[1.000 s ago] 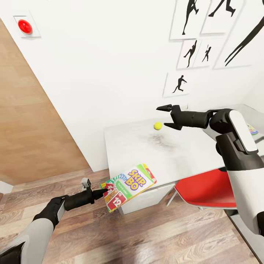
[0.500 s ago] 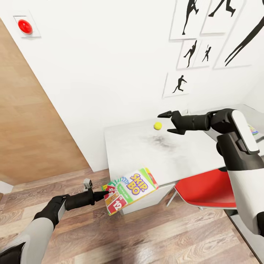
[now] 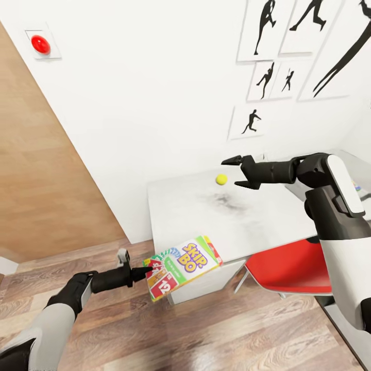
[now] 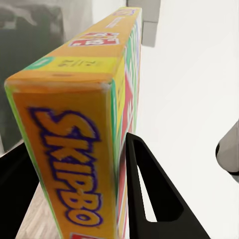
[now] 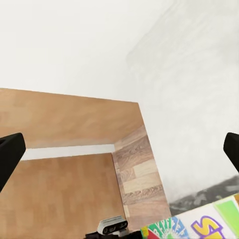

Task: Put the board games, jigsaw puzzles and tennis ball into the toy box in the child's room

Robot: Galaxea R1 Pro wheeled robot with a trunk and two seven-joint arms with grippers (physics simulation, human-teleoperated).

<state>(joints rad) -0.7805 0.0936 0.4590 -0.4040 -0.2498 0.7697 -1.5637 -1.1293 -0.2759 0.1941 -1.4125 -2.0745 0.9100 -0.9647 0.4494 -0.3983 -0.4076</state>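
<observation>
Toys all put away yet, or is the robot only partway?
Partway. The left gripper holds the white, green and red SKIP-BO box, not yet boxed. The small yellow-green tennis ball lies on the grey-white table, beside the open right gripper.

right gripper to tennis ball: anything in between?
Nothing visible. In the head view the right gripper is open, its fingers spread beside the tennis ball, which sits on the bare table. The gap between them looks free. The SKIP-BO box, held by the left gripper, is off the table's near edge, out of the path.
</observation>
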